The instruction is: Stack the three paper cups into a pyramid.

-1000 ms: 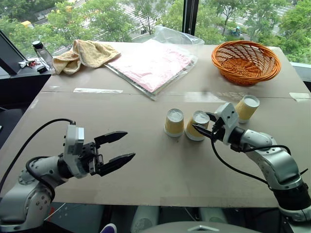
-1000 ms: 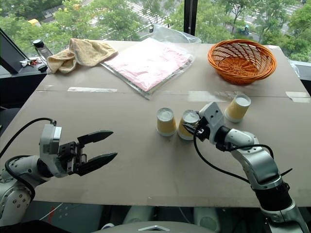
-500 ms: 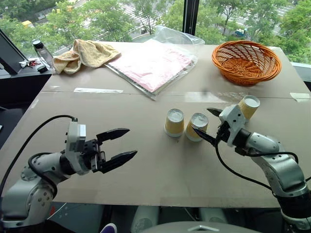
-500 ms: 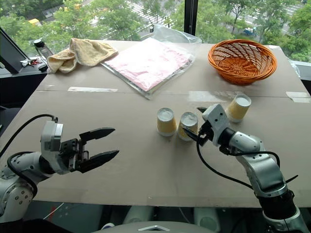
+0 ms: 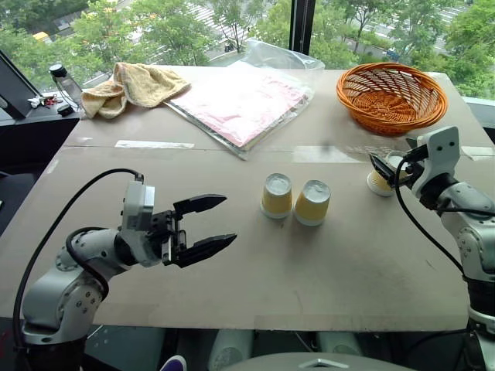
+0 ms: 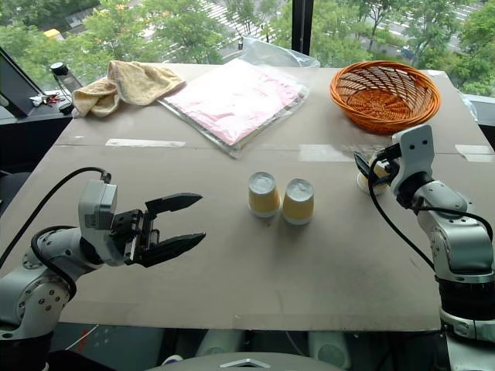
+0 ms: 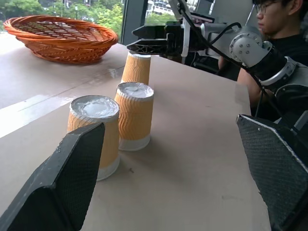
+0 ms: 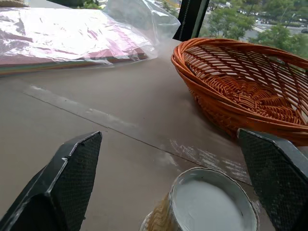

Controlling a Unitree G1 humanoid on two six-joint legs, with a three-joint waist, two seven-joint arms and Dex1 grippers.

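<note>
Yellow ribbed paper cups stand upside down on the brown table [image 5: 255, 270], white bases up. Two of them, the left cup [image 5: 277, 195] and the middle cup [image 5: 312, 202], sit side by side near the table's centre, just beside each other. The third cup [image 5: 380, 181] stands apart to their right, in front of the orange wicker basket [image 5: 390, 96]. No pyramid is built; all three cups rest on the table.

The right gripper [image 5: 390, 164] hovers right over the third cup with its black fingers spread wide; the right wrist view shows that cup's base between and below the fingers, not gripped. The left gripper [image 5: 210, 225] hangs above the table's near left part, well apart from the cups, pointing toward them with its fingers wide and holding nothing.

Farther back lie a plastic-wrapped pink packet [image 5: 241, 100] and a tan towel [image 5: 130, 85].
</note>
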